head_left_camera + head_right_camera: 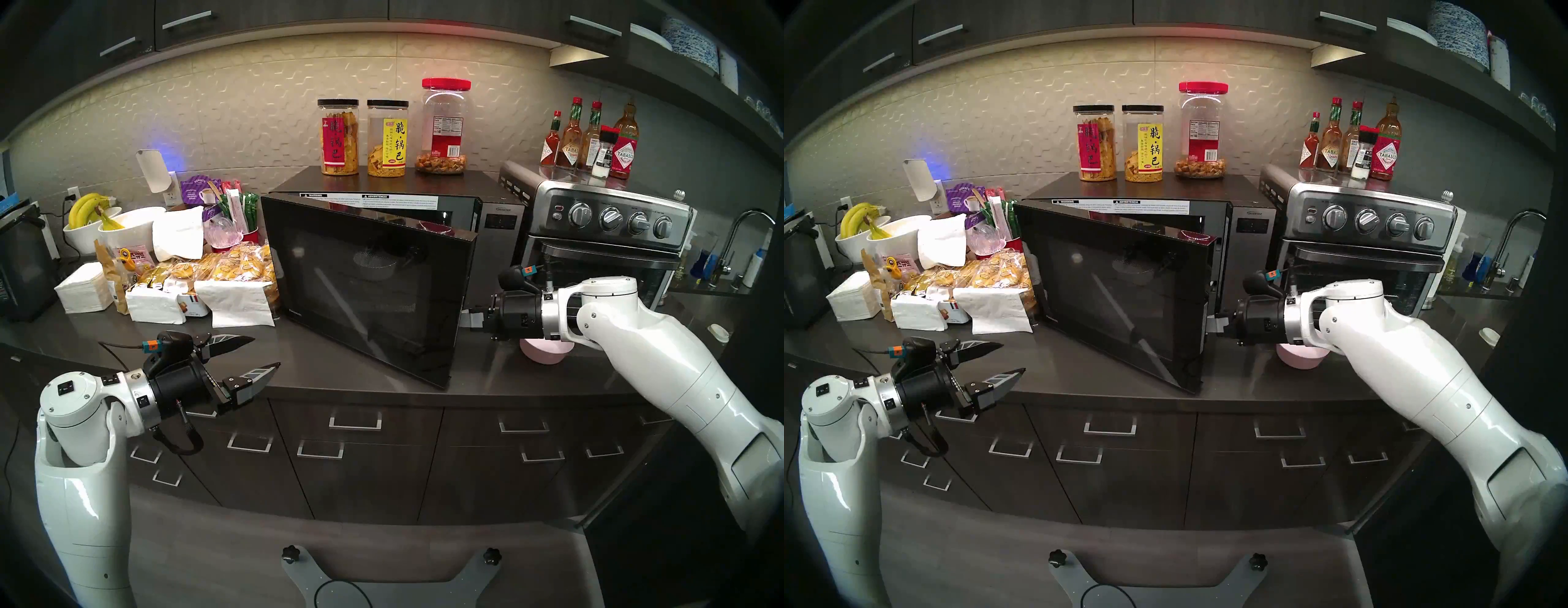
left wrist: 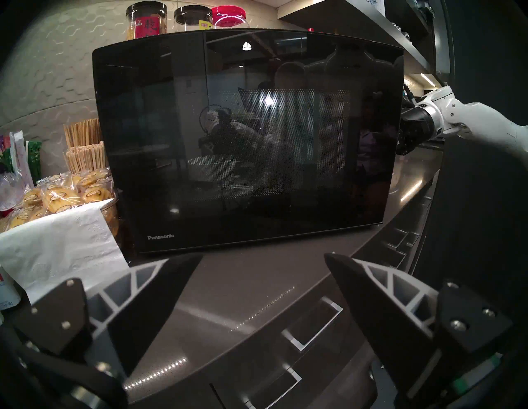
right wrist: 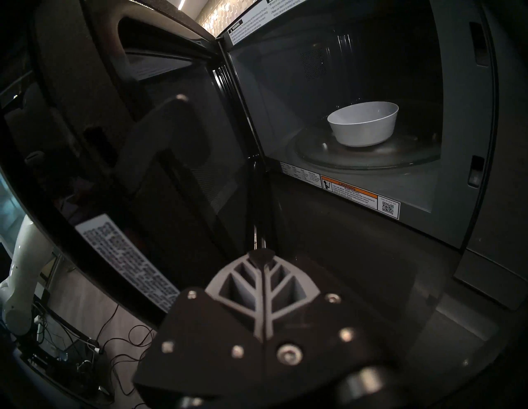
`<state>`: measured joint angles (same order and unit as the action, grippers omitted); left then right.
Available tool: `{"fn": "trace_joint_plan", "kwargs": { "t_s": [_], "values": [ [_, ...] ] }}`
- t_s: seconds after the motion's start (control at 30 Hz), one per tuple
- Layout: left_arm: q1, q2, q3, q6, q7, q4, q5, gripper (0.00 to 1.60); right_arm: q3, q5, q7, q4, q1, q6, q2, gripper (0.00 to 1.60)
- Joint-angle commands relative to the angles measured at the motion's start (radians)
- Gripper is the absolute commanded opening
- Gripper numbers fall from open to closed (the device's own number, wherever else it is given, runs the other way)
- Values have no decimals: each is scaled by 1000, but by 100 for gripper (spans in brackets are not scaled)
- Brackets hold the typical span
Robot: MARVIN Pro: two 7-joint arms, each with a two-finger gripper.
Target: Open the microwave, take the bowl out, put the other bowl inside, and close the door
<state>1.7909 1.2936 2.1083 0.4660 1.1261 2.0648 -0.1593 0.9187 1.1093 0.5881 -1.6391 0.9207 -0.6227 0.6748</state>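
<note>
Because the microwave is a big rigid box standing on the counter, it should stay put while its door swings; I judge the glossy glass panel slick and easily marked, so its free right edge is the place to push or hook. That door stands partly open, hinged at the left. The right gripper has its jaws pressed together, tips pointed into the gap behind the door's free edge; whether they touch the door I cannot tell, and they hold nothing. The left gripper hangs over the counter's front edge with its jaws spread wide and empty, well apart from the door. The bowl sits on the glass turntable inside the cavity: small, stiff, probably light and slippery, likely breakable, so best pinched across the rim wall. The other bowl, pale pink, rests on the counter under the right wrist and should handle alike.
</note>
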Motion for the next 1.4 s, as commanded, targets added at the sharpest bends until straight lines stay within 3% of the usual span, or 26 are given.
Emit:
{"fn": "trace_joint_plan", "kwargs": {
  "t_s": [0.0,0.4,0.73,0.97,1.37],
  "values": [
    [-4,1,9,2,8,2,-14,160,11,7,7,-16,-10,-1,-4,0],
    [76,3,64,-32,102,43,-49,160,10,4,14,-9,-7,1,-4,0],
    [134,14,205,-53,179,76,-99,160,7,-2,19,-13,-9,0,-4,0],
    [148,29,264,-58,206,84,-120,160,6,-1,21,-28,-4,-1,-7,0],
    [137,49,281,-47,206,76,-121,160,-13,-24,100,-61,-5,12,-41,0]
  ]
}}
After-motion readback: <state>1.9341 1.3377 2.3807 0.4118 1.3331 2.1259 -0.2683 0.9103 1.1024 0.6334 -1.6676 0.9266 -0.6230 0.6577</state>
